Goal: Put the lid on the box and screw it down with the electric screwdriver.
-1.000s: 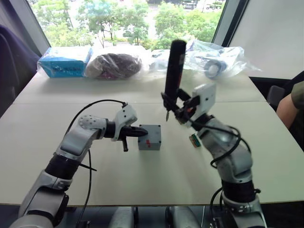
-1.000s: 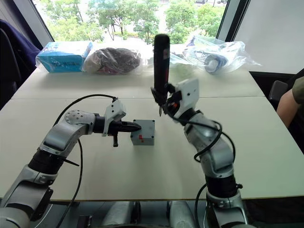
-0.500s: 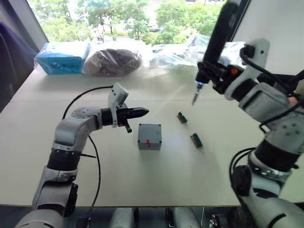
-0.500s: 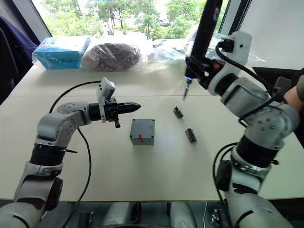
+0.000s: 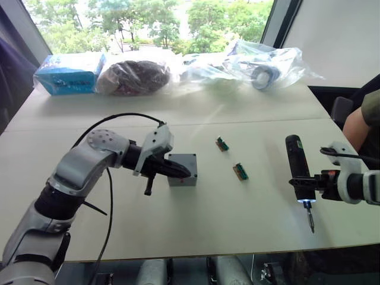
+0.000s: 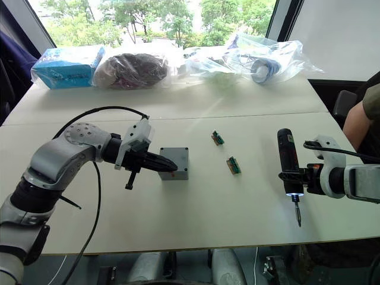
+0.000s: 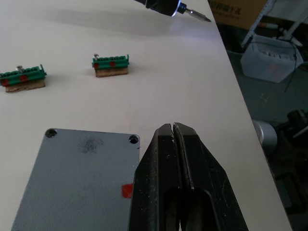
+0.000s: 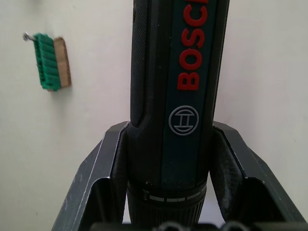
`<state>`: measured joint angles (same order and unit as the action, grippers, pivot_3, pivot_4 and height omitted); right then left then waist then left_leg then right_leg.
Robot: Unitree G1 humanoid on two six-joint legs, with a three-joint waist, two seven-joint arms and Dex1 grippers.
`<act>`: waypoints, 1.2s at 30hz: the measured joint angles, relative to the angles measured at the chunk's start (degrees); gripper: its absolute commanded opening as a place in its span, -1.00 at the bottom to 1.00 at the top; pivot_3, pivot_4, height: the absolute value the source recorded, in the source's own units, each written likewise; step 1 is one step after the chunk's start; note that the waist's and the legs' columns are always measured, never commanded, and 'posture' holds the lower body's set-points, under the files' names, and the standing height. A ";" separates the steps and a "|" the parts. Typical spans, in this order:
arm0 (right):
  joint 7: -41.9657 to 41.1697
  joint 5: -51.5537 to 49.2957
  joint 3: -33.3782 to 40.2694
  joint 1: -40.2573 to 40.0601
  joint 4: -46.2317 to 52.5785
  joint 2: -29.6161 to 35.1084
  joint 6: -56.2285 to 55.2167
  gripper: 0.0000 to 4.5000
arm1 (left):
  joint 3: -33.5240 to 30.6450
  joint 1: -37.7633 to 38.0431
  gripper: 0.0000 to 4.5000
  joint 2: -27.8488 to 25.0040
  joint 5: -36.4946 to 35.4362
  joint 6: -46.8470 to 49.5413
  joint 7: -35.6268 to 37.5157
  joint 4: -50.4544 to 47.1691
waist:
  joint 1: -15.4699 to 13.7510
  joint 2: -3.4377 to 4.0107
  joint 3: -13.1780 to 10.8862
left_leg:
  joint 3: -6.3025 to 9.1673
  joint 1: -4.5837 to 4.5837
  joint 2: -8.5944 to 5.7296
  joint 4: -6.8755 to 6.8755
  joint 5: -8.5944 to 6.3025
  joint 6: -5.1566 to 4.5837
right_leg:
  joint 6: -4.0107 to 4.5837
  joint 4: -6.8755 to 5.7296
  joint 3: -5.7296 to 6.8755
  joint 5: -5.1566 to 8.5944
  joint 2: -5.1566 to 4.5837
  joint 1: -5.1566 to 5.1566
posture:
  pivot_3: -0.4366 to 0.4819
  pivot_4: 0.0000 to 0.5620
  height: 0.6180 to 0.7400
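White counter (image 5: 196, 231), window at its far edge. One box (image 5: 183, 169), mid-counter, one lid (image 7: 77, 185) seated on top. Two green terminal blocks (image 5: 222, 143) (image 5: 240, 171) lie between box and right edge. One electric screwdriver (image 5: 298, 175), tip lit, pinched in the right claw (image 8: 168, 163) near the right edge. Left claw (image 7: 174, 159), pressed together, hovers at the box.

Saw a white surface (image 5: 196, 219) split by a seam across the middle. Near the middle, the grey box (image 5: 181, 170) with the lid (image 7: 82, 185) seated on top. Just right of it, two small green terminal blocks (image 5: 222, 143) (image 5: 240, 171), apart from each other. Along the far edge: a blue carton (image 5: 67, 73), a dark bundle in plastic (image 5: 133, 76), clear plastic bags (image 5: 261, 62).
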<state>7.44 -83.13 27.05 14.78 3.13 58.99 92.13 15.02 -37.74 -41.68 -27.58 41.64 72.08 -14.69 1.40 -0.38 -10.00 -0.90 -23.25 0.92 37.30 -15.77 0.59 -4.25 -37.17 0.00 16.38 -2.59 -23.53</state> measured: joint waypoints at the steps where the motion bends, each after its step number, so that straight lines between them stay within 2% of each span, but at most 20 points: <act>1: 1.53 -0.79 -0.13 -0.03 -0.75 -0.06 -0.01 -0.20 | 0.00 0.02 -1.00 0.00 0.17 -0.20 -0.05 0.01 | -0.16 -0.01 -0.01 | 0.00 0.00 0.01 0.01 0.00 0.00 | 0.00 -0.03 0.00 0.00 0.04 -0.01 | -0.05 -0.47 1.00; 9: 9.28 -4.51 -5.28 2.77 -3.30 -3.13 -1.23 -0.20 | -0.05 2.13 -1.00 -0.05 0.85 -0.63 -1.17 0.04 | -0.66 -0.03 -0.02 | -0.17 -0.15 0.00 0.07 0.01 0.01 | -0.02 -0.03 -0.14 -0.01 -0.07 -0.18 | -0.05 -0.47 1.00; 13: 10.79 -3.13 -6.75 3.71 -3.44 -4.13 -1.88 -0.20 | -0.05 2.45 -1.00 -0.07 1.64 -1.24 -1.53 0.43 | -0.85 -0.04 -0.02 | -0.20 -0.17 -0.03 0.12 0.00 0.00 | -0.09 0.01 -0.19 -0.05 -0.10 -0.16 | -0.05 -0.47 1.00; 15: 10.57 -1.82 -6.79 3.86 -3.48 -4.18 -2.14 0.26 | -0.04 3.00 -1.00 -0.04 2.18 -1.82 -1.92 0.98 | -0.80 -0.04 -0.02 | -0.23 -0.17 -0.03 0.13 0.00 0.00 | -0.13 0.03 -0.23 -0.07 -0.10 -0.16 | -0.05 -0.47 1.00; 17: 9.84 -0.30 -6.82 4.29 -3.39 -4.17 -2.25 0.52 | -0.05 3.44 -1.00 0.01 2.33 -2.05 -2.30 1.14 | -0.82 -0.07 -0.01 | -0.24 -0.16 -0.03 0.15 0.00 0.00 | -0.14 0.03 -0.25 -0.08 -0.10 -0.14 | -0.05 -0.47 1.00; 19: 8.98 1.55 -7.00 4.79 -3.28 -4.16 -2.49 0.89 | -0.08 3.62 -1.00 0.01 2.38 -2.11 -2.48 1.22 | -0.84 -0.10 0.00 | -0.23 -0.16 -0.03 0.18 0.00 0.00 | -0.16 0.03 -0.25 -0.09 -0.11 -0.13 | -0.05 -0.47 1.00; 20: 8.58 2.58 -7.13 5.04 -3.14 -4.16 -2.57 0.98 | -0.10 3.63 -1.00 0.01 2.39 -2.11 -2.59 1.30 | -0.84 -0.11 0.00 | -0.24 -0.16 -0.03 0.19 0.00 0.00 | -0.18 0.03 -0.25 -0.11 -0.11 -0.12 | -0.05 -0.47 1.00; 22: 7.52 5.19 -7.62 5.75 -2.76 -4.15 -2.90 0.98 | -0.40 3.75 -1.00 0.13 2.18 -2.08 -3.02 1.50 | -0.82 -0.11 0.00 | -0.25 -0.16 -0.03 0.25 0.00 0.00 | -0.20 0.03 -0.27 -0.12 -0.11 -0.11 | -0.05 -0.47 1.00; 25: 3.07 10.79 -9.39 7.36 -1.73 -3.12 -5.46 0.98 | -1.49 4.15 -1.00 0.16 1.83 -1.94 -3.66 2.52 | -0.75 -0.08 -0.01 | -0.30 -0.16 -0.03 0.26 -0.01 -0.01 | -0.22 0.00 -0.33 -0.13 -0.10 -0.15 | -0.05 -0.47 1.00; 31: -14.86 17.06 -11.05 15.91 6.07 2.45 -14.80 0.98 | -6.01 2.15 -1.00 0.36 1.13 -1.81 -5.11 10.05 | -0.60 -0.06 -0.03 | -0.33 -0.15 0.07 0.23 -0.01 -0.01 | -0.22 -0.08 -0.42 -0.13 0.05 -0.28 | -0.05 -0.47 1.00; 36: -27.15 19.15 -12.57 15.03 17.74 -1.42 -24.42 0.98 | -11.61 -3.31 -1.00 3.58 1.04 -2.10 -10.42 19.26 | -0.81 -0.11 -0.03 | -0.36 -0.20 0.00 0.28 -0.03 -0.04 | -0.33 -0.07 -0.42 -0.20 -0.10 -0.27 | -0.05 -0.47 1.00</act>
<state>-19.71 -63.98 14.48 29.81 20.87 57.57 67.71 3.41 -41.05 -38.10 -26.54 39.54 61.66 4.57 0.58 -0.49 -10.03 -1.26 -23.45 0.92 37.58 -15.79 0.55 -4.58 -37.24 -0.42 16.19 -2.69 -23.80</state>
